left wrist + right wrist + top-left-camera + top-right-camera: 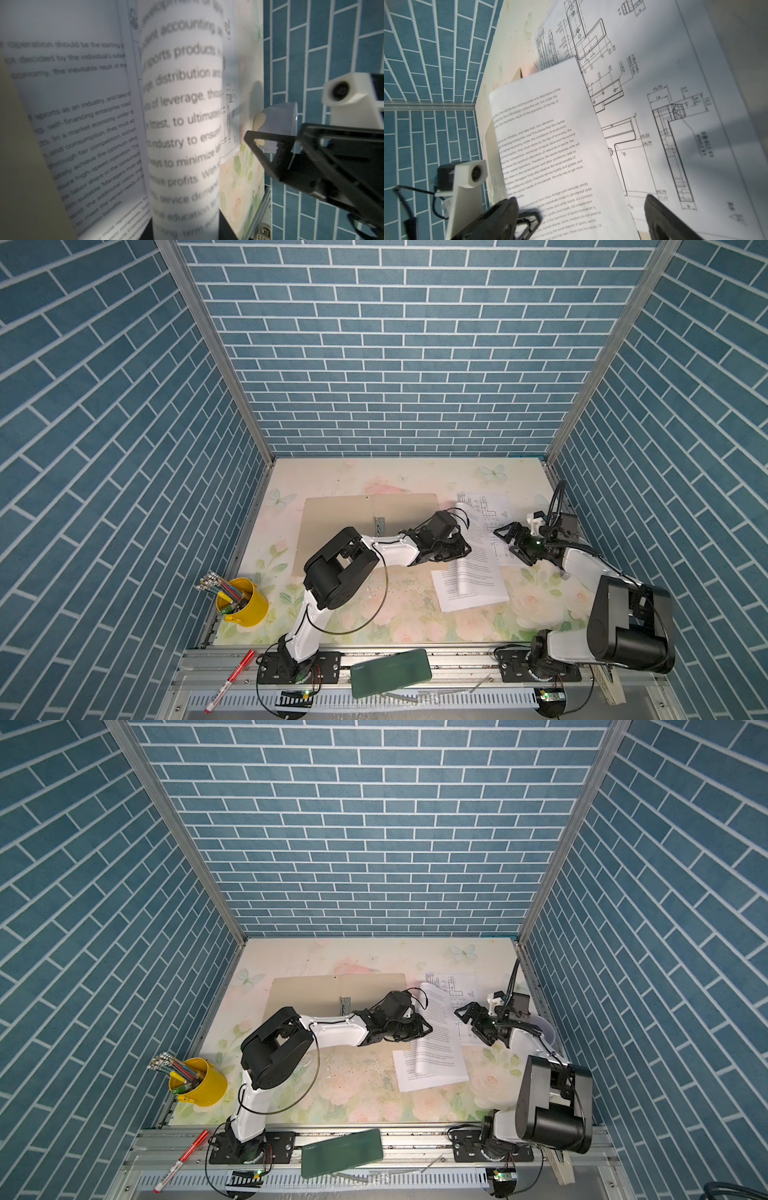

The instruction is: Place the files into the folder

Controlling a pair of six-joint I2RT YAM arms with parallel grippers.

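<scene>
The tan folder [332, 531] lies open and flat at the back left of the mat, with its metal clip [379, 526] on the spine. To its right the files overlap in a loose pile. The diagram sheet [494, 506] is farthest back and a text sheet [457, 601] lies flat at the front. My left gripper [457, 549] is part open at the edge of another text sheet [182, 124], which curls up off the pile. My right gripper [581, 207] hangs open just right of that raised sheet, over the diagram sheet [654, 83], holding nothing.
A yellow cup of pencils [243, 601] stands at the front left. On the front rail lie a dark green case [390, 672] and a red marker [230, 680]. A pale bowl [276, 122] sits by the right wall, behind my right arm.
</scene>
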